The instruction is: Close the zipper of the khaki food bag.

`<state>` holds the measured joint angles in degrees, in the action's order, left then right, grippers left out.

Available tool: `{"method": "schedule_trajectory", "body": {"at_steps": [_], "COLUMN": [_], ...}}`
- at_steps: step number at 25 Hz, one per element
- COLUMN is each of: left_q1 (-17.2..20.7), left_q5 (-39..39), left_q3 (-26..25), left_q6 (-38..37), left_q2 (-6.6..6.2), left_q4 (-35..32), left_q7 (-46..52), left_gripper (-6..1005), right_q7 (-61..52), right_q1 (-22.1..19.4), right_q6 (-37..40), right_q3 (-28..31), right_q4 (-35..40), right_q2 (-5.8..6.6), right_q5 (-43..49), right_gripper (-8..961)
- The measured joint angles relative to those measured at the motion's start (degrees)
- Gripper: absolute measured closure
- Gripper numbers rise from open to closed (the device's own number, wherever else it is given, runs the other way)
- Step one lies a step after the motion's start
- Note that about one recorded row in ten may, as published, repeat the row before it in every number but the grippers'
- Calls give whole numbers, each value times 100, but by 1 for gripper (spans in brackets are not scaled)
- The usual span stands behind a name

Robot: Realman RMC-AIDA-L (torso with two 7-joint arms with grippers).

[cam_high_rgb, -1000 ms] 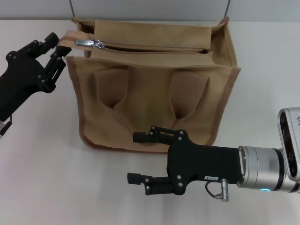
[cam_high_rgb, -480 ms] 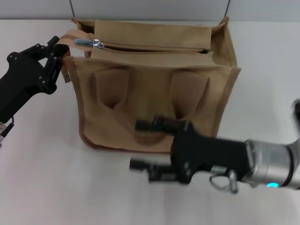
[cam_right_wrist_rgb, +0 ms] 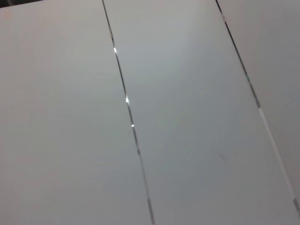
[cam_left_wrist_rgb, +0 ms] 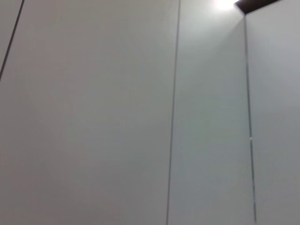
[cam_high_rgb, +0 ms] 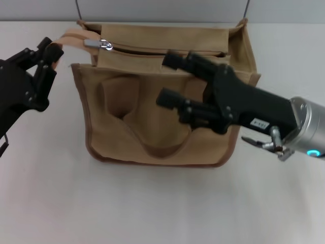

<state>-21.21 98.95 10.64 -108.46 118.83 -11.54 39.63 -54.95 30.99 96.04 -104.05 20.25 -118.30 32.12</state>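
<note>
Sitting on bench (cam_high_rgb: 152, 213): khaki food bag (cam_high_rgb: 162, 117), soft, light canvas. Pinching end strap (cam_high_rgb: 73, 38) with left gripper (cam_high_rgb: 51, 53); right gripper (cam_high_rgb: 167, 79) fingers wide, nearing zipper (cam_high_rgb: 104, 44) pull, likely best hold.

Looks like a lab or test bench rather than a home: plain white tabletop (cam_high_rgb: 152, 203) under the head view, pale grey wall panels (cam_left_wrist_rgb: 93, 117) split by thin dark seams (cam_right_wrist_rgb: 126, 108) in both wrist views, bare of household furnishings.
</note>
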Motion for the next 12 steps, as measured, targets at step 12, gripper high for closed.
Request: {"method": "schedule_trajectory", "body": {"at_steps": [12], "left_q1": [91], "left_q5": [-51], "left_q3": [-1], "left_q6": [-114], "left_q2": [0], "left_q4": [248], "left_q7": [-330], "left_gripper": [909], "right_q7": [-1647], "right_q1": [78], "right_q6": [-410], "right_q3": [495], "right_q4": [42], "right_q2": [53], "right_q5": [-30], "right_gripper": [144]}}
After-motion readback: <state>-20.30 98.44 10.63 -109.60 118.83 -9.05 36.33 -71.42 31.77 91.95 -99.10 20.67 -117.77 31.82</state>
